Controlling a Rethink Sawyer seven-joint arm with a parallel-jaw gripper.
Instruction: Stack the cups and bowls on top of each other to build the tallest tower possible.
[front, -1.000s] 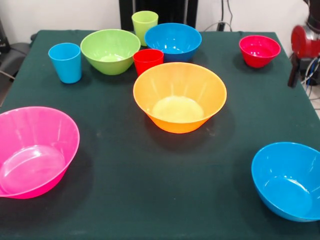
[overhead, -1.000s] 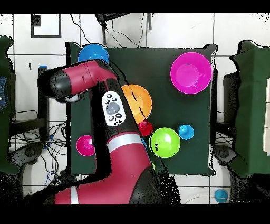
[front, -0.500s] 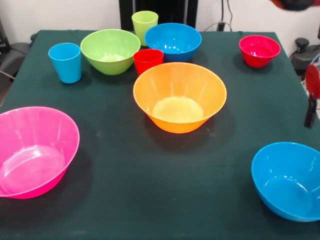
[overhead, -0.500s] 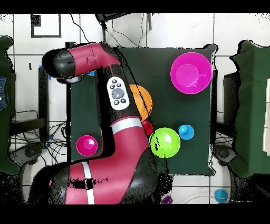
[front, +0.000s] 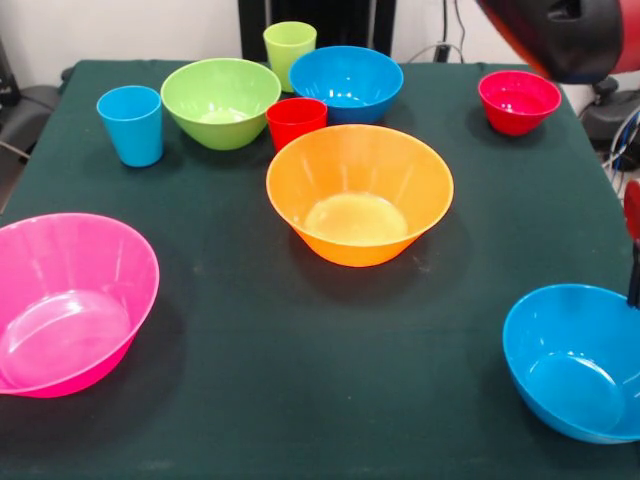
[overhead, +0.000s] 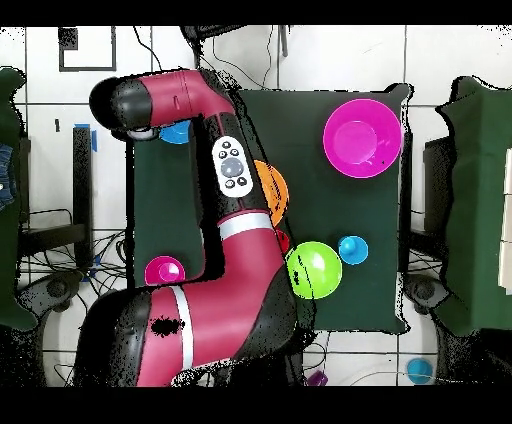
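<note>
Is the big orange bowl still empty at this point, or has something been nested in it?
Empty. In the front view the orange bowl stands upright, its bare bottom visible, nothing inside.

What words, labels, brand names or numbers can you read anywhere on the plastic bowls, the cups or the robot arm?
None can be read.
The big orange plastic bowl, the pink plastic bowl and the light blue plastic cup are plain.
The grey button pad on the red and black robot arm bears marks too small to read.
</note>
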